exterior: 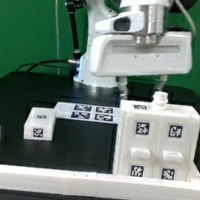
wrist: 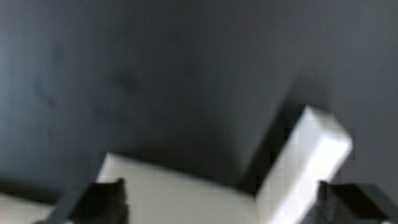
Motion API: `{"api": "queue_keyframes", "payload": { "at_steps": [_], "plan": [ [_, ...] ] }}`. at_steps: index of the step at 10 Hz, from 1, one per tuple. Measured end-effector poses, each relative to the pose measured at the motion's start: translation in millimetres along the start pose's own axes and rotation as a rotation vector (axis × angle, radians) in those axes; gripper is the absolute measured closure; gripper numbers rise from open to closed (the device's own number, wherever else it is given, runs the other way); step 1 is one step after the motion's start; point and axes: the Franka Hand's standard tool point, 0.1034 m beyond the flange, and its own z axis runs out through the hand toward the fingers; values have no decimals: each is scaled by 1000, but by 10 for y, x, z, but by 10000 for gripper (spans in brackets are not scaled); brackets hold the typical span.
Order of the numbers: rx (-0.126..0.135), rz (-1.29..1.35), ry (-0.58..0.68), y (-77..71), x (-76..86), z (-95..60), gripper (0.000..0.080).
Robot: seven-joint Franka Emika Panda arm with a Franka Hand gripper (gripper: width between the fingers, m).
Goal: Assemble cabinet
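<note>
1. The tool (exterior: 158, 88) hangs just over the top rear edge of the cabinet (exterior: 159, 143), moving away toward the exterior view's left.
2. Its fingers (wrist: 102, 203) stand wide apart and hold nothing visible. In the wrist view, white cabinet edges (wrist: 317, 150) lie between them.
3. The cabinet sits on the table (exterior: 13, 96) at the exterior view's right, just behind the front rail (exterior: 69, 181), likely so it stays square.
4. It is a white box. Its broad face shows two tall doors, each with two black-and-white tags.
</note>
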Motion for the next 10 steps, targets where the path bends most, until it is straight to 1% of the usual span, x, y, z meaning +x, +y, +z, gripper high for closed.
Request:
{"api": "queue_keyframes", "payload": {
  "at_steps": [1,2,3,4,5,7,8,9,10],
  "plan": [
    [-4,-8,-18,91,-207,40,233],
    [-8,-24,-36,246,-419,74,66],
    [-11,-18,-49,408,-538,77,19],
    [-15,-57,-59,638,-655,69,19],
    [-24,-56,-65,916,-793,56,3],
    [-33,-87,-65,1241,-917,35,3],
    [-33,-81,-66,1297,-928,41,2],
    [-31,-88,-67,1263,-917,47,2],
    [-31,-89,-67,1263,-919,49,2]
  ]
}}
